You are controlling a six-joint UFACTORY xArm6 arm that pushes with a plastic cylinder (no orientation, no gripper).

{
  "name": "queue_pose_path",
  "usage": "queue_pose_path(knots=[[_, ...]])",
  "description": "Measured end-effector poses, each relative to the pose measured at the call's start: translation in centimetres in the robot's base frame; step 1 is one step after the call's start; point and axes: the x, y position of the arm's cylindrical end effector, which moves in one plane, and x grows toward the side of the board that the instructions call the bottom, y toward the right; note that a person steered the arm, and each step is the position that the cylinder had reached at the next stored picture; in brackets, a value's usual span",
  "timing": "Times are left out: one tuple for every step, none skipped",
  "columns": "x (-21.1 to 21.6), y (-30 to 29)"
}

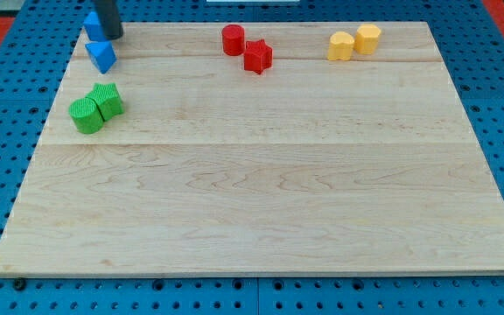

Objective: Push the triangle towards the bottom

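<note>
1. The blue triangle (101,56) lay near the table's top-left corner, flat on the wood and pointing roughly toward the view's bottom.
2. My tip (112,37) stood just above the triangle and slightly to its right, very near it; whether the two touched could not be told. The triangle thus lay toward the view's bottom and a little left of my tip, which suited a downward push, though the small offset might, in my judgement, turn the block leftward.
3. There was no gripper on this arm, only the dark rod, so nothing could be said to be open, closed or holding.
4. A second blue block (93,24), its shape partly hidden by the rod, sat just left of my tip, at the table's top edge.
5. Below the triangle, a green cylinder (86,115) and a ribbed green block (108,99) sat touching each other, close to the likely path.
6. Well apart along the top were a red cylinder (233,39) touching a red star (257,56), and two yellow blocks (353,42) side by side.
7. The wooden table (261,201) was otherwise bare.
</note>
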Motion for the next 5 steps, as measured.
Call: queue_pose_path(knots=[[0.0, 1.6], [-1.4, 2.3], [0.8, -0.7], [1.3, -5.3], [0.9, -7.1]])
